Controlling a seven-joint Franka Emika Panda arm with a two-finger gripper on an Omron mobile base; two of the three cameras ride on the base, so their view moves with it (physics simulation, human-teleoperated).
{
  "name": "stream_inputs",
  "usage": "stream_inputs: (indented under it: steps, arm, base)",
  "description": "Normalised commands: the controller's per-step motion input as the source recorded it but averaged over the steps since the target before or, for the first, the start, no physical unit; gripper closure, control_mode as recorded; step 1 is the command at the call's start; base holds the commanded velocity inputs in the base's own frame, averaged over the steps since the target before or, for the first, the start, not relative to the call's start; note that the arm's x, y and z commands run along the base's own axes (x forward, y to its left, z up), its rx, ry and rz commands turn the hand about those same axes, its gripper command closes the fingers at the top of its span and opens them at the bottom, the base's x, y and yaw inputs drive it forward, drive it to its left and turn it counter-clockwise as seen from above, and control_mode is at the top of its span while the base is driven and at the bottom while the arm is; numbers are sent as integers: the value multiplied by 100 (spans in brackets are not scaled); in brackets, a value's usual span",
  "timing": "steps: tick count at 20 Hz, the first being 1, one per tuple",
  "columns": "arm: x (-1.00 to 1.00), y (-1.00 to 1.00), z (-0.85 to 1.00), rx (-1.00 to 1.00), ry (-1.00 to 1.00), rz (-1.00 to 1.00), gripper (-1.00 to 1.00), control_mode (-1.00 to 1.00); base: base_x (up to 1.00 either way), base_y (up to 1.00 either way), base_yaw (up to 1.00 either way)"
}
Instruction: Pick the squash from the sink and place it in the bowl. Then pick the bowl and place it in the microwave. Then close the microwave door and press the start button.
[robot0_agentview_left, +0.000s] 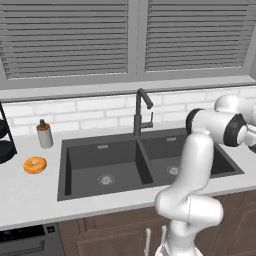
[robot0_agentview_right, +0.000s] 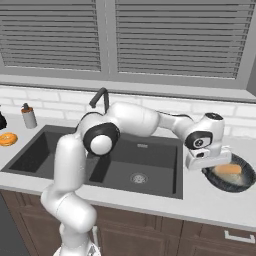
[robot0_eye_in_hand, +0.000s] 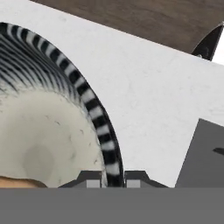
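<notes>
The dark streaked bowl (robot0_agentview_right: 246, 183) sits on the counter to the right of the sink (robot0_agentview_right: 150, 165). The tan-orange squash (robot0_agentview_right: 227, 169) lies inside it, and in the hand view its edge (robot0_eye_in_hand: 17, 181) peeks in at the lower left over the bowl's pale inside. My gripper (robot0_agentview_right: 214, 168) reaches down at the bowl's left rim. In the hand view the striped rim (robot0_eye_in_hand: 87, 94) runs down between the two fingertips, and the gripper (robot0_eye_in_hand: 113, 180) is shut on it, one finger inside and one outside. The microwave and its door are out of view.
The double sink (robot0_agentview_left: 100, 160) with its tall faucet (robot0_agentview_left: 141, 112) lies left of the bowl. A glazed donut (robot0_agentview_left: 35, 165) and a small bottle (robot0_agentview_left: 44, 134) stand on the counter at the far left. The counter's front edge (robot0_eye_in_hand: 131, 35) runs close to the bowl.
</notes>
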Motion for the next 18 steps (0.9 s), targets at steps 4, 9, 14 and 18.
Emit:
stream_inputs:
  steps: [4,9,14,18]
  arm:
    - [-27,27,46,0,-3,18,100,-100]
    - [-18,40,57,0,0,27,100,-100]
    - [-34,67,59,0,1,32,100,-100]
    - [-54,100,36,0,0,33,100,-100]
  base:
    - [0,0,0]
    - [0,0,0]
    - [0,0,0]
    - [0,0,0]
